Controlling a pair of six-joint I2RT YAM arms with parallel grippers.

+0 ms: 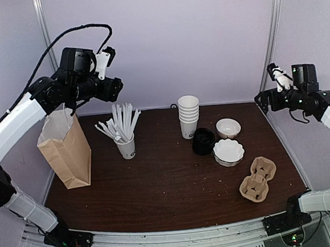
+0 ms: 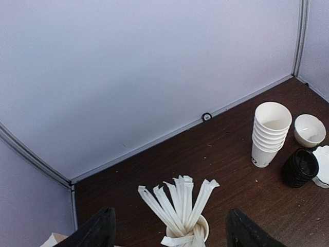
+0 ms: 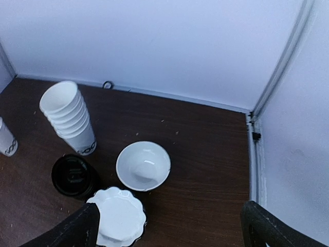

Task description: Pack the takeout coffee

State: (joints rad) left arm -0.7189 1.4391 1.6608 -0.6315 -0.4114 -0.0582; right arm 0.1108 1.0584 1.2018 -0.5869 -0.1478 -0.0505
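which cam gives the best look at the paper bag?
Top external. It shows the whole paper bag, standing upright with its mouth open, at the left of the view. The left wrist view catches only a corner of its rim at the bottom edge. The right wrist view does not show it.

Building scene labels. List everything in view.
paper bag: 1, brown, left side, upright
straw cup: 1, white, right of bag
cup stack: 1, white, back centre
lid stack: 1, black, front right of cup stack
bowl: 1, white, right of lid stack
scalloped dish: 1, white, in front of bowl
cup carrier: 1, tan, front right
table: 1, dark brown, under everything
left gripper: 1, black, jaws open, raised back left
right gripper: 1, black, jaws open, raised back right
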